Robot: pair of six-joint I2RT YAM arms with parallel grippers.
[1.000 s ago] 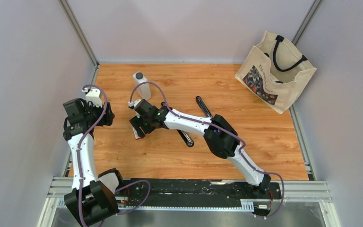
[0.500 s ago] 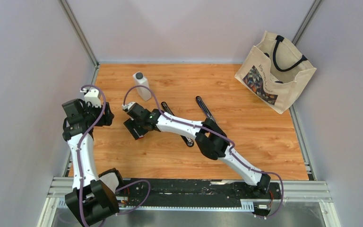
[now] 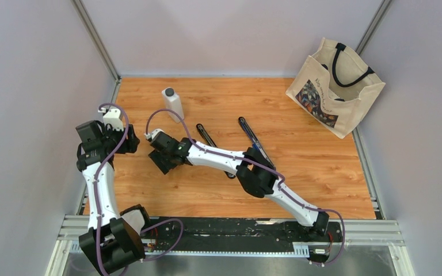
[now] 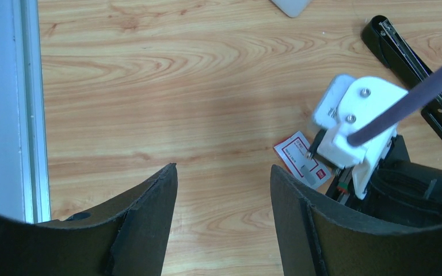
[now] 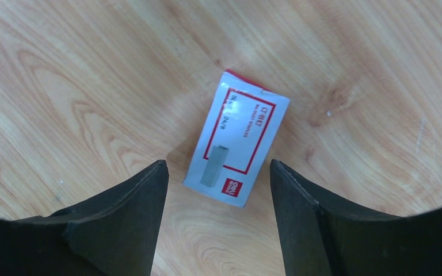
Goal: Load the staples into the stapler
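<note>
While the small flat white-and-red cardboard staple box point(image 5: 239, 140) lay on the wooden table point(image 3: 322, 167) near its left edge, nothing was loaded yet. The right gripper point(image 5: 218, 167) hung above it, jaws open, the left gripper point(image 4: 224, 169) open and empty. The long black stapler point(image 3: 248, 132) lay mid-table.

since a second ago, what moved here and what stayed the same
The right arm stretched further left, bringing the open right gripper over the staples box; nothing was gripped or released. The left gripper, stapler, bottle and tote bag stayed put.
</note>
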